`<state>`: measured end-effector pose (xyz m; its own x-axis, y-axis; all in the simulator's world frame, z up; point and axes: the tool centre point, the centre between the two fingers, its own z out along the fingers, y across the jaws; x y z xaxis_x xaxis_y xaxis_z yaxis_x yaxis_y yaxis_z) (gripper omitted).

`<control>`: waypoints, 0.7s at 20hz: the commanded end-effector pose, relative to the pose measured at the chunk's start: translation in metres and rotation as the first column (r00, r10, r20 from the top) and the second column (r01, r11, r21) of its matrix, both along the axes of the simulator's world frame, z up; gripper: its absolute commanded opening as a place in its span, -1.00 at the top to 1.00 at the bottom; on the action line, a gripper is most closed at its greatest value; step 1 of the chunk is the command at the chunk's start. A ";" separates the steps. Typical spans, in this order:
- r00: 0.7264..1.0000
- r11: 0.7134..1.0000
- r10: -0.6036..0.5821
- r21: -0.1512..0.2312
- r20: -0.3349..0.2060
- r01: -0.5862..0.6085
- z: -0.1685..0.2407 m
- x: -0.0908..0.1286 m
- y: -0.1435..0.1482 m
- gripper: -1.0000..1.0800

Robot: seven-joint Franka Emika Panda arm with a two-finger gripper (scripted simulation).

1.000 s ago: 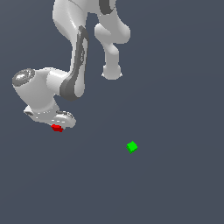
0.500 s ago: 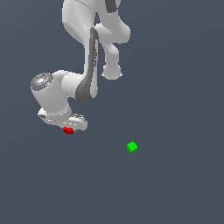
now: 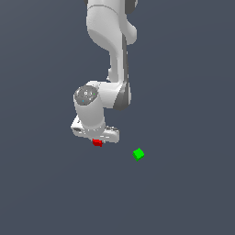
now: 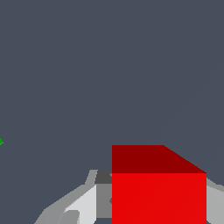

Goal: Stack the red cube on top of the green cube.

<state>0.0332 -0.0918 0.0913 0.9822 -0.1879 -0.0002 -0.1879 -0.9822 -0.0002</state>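
The gripper [image 3: 97,140] is clamped on the red cube [image 3: 97,142], which shows just under the white hand in the exterior view, held between the jaws. In the wrist view the red cube [image 4: 159,188] fills the space between the grey fingers [image 4: 74,208], one finger on each side of it. The green cube [image 3: 138,154] lies on the plain dark grey floor [image 3: 183,193], to the exterior view's right of the held cube and a little nearer, clearly apart from it. In the wrist view only a sliver of the green cube [image 4: 1,141] shows at the picture's edge.
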 end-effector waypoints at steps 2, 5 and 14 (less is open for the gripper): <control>1.000 1.000 -0.001 0.000 0.001 0.001 -0.007 0.008 0.045 1.00; 1.000 1.000 -0.001 0.000 0.001 0.001 -0.012 0.015 0.082 1.00; 1.000 1.000 -0.001 0.000 0.000 0.001 -0.026 0.035 0.172 1.00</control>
<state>0.0644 0.0686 0.0665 0.9824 -0.1866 -0.0009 -0.1866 -0.9824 -0.0007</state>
